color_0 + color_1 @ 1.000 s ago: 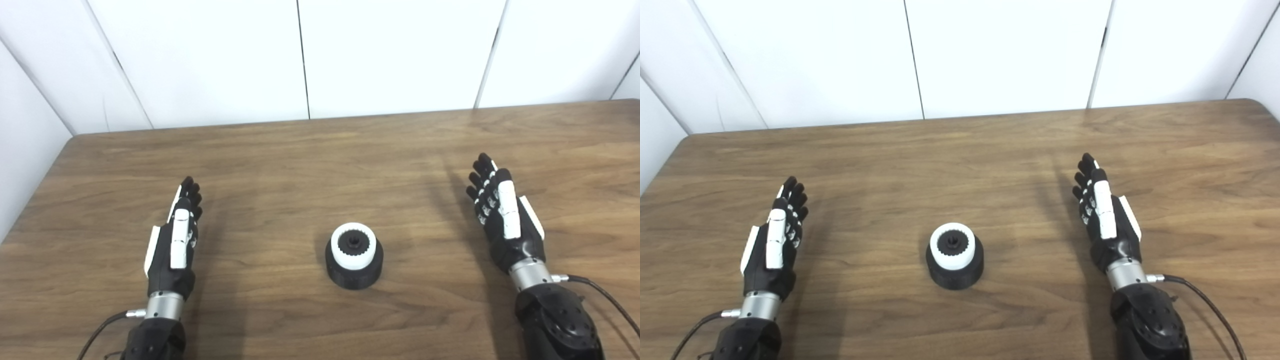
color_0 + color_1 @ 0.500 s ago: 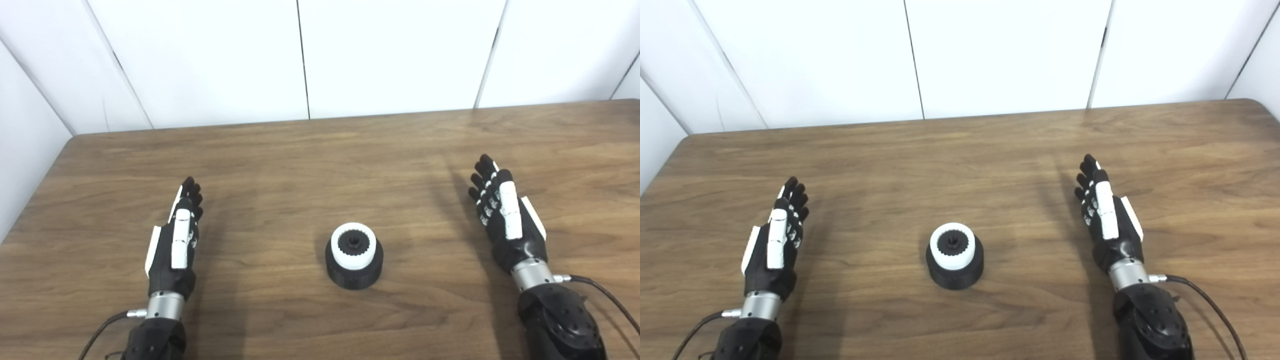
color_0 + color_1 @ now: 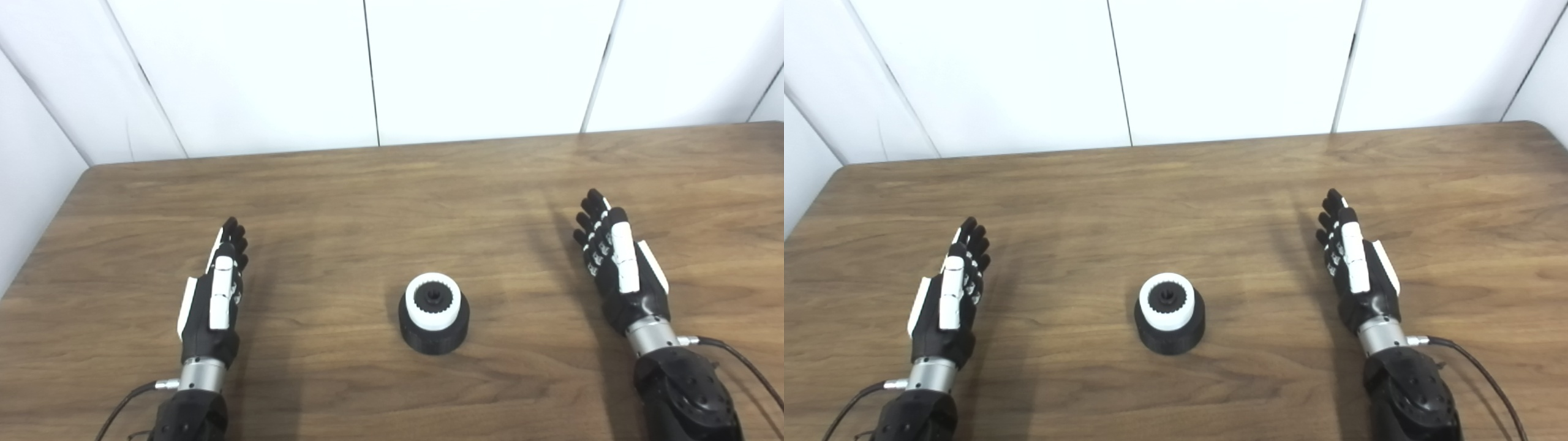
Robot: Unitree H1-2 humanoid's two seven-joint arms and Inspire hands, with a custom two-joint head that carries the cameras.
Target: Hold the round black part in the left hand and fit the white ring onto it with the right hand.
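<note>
Left robot hand (image 3: pixel 211 294): lower left of frame, fingers straight and spread, empty, well apart from the part.
Right robot hand (image 3: pixel 618 263): right of frame, likewise spread flat, empty.
Black part (image 3: pixel 433 327): lower centre on the tabletop (image 3: pixel 380 196), standing upright, axis vertical.
White ring (image 3: pixel 433 301): already seated on top of the part, opening facing up.
Handling: probably rigid, light plastic; grip the black wall from the side.

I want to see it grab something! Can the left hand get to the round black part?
Probably yes. The left hand is open, and only bare table lies between it and the round black part.
</note>
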